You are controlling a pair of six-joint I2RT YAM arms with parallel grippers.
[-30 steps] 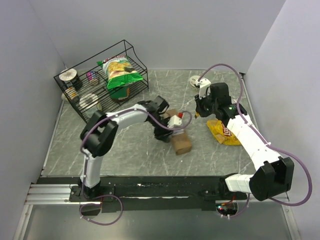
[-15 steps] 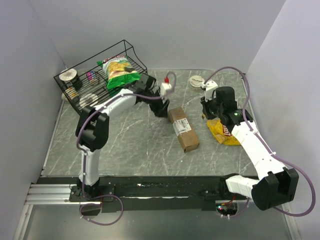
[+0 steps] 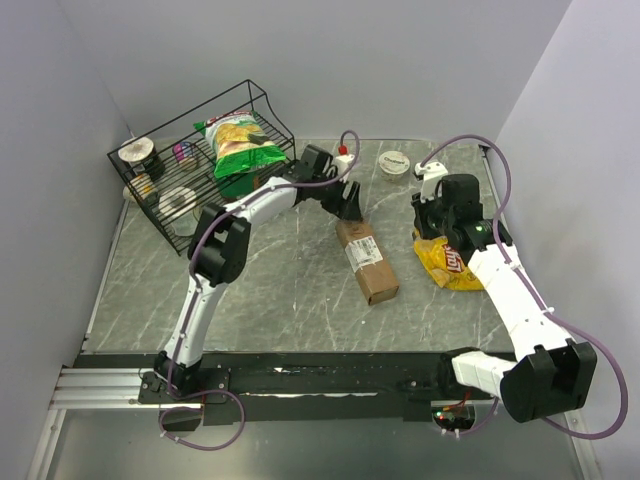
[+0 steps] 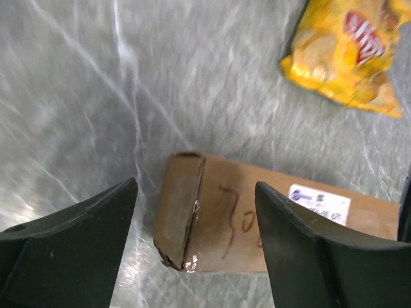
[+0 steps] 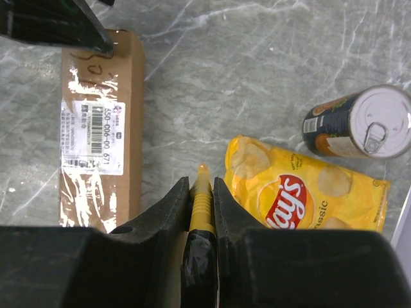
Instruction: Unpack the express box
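Our left gripper [image 4: 196, 192] has just released and moved. It now stands wide open over one end of the express box [image 4: 257, 224], which lies flat just under it (not yet opened, as far as we see). The right gripper [image 5: 202, 192] clenches a yellow stick [image 5: 201, 204] just beside the box, so we judge cutting comes next. Around them are the grey marble table [image 3: 260, 290] and plain walls [image 3: 400, 60].
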